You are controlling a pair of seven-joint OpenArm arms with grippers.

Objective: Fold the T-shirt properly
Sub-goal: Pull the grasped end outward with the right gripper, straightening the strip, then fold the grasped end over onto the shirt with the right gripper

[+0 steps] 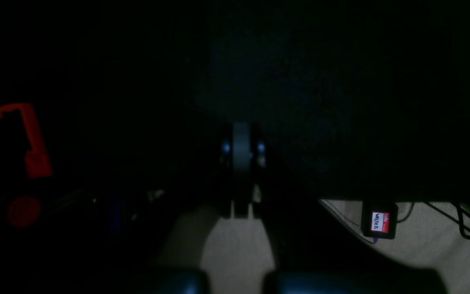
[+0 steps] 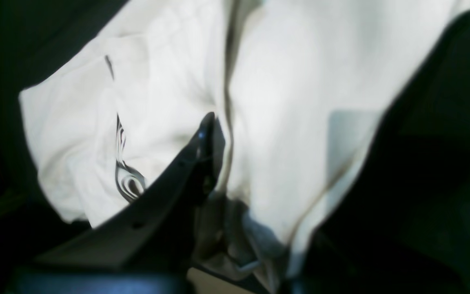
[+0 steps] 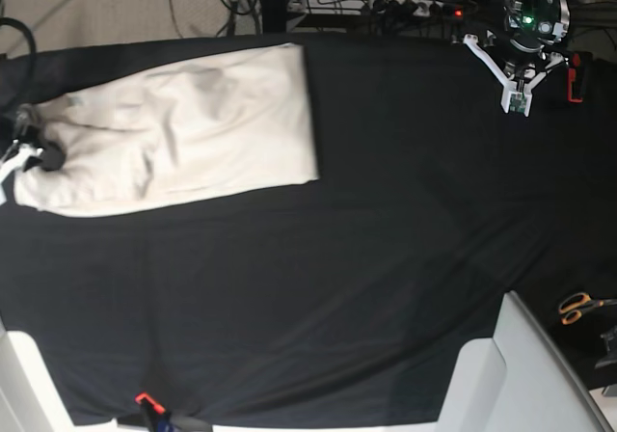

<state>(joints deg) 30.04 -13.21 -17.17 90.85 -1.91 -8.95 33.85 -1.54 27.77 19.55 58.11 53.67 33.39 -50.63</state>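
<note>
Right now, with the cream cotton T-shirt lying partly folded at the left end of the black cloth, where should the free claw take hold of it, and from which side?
Judging by its pose, grip the straight, flat edge of the cream cotton T-shirt nearest the shut left claw, coming in across the bare black cloth table cover. The right claw already pinches the bunched far end.

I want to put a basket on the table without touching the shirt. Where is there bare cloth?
Bare: the black table cover right of the T-shirt, and the wide strip below it down to the near edge. Crowded: the far-left end, where the right tool pinches the shirt; the left tool hangs over the far-right corner.
</note>
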